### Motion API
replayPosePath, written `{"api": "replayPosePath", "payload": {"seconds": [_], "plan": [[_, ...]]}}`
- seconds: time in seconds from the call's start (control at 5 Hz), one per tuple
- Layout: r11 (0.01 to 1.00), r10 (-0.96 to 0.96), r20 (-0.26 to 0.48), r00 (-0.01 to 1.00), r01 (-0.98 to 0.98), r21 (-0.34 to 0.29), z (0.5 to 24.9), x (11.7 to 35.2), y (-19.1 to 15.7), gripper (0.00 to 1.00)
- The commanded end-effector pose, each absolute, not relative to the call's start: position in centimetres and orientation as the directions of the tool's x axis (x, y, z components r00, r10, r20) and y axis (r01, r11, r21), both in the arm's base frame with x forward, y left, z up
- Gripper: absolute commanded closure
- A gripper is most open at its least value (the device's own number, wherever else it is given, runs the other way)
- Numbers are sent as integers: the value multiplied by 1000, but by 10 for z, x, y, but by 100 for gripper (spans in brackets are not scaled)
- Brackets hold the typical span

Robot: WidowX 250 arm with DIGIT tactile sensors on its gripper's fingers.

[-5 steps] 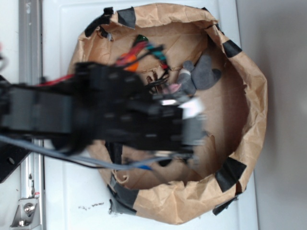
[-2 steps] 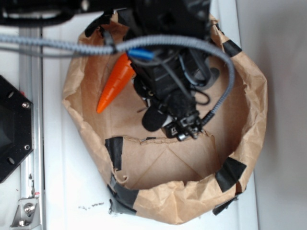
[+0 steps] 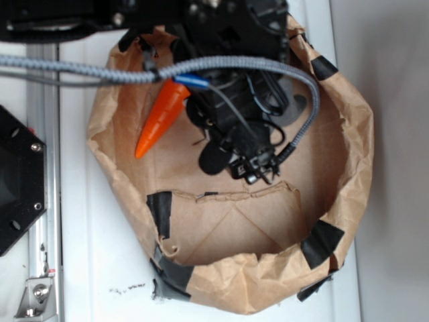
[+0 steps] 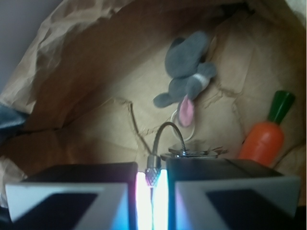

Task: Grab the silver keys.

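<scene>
The black robot arm [image 3: 228, 100] is seen reaching from the top edge down into a crumpled brown paper bowl [image 3: 355, 154] patched with black tape, which rests on a white counter [image 3: 87, 268]. The hand [image 4: 152, 184] is closed to a narrow slit, and a knurled metal wire loop is pinched between its fingers [image 4: 72, 184]. The small bunch of shiny silver keys [image 4: 192, 152] is carried on that loop, just beyond the right finger. A grey plush bunny [image 4: 188, 72] lies further back, and an orange toy carrot [image 4: 264, 136] is seen at the right.
</scene>
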State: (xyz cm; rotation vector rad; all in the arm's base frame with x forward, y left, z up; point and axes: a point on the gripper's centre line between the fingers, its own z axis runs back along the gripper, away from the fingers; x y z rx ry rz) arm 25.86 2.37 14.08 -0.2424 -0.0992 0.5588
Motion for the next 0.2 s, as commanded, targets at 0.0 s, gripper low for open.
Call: {"api": "replayPosePath", "payload": {"seconds": [0.0], "plan": [[830, 537, 129, 834, -495, -257, 146, 257, 26, 100]]}}
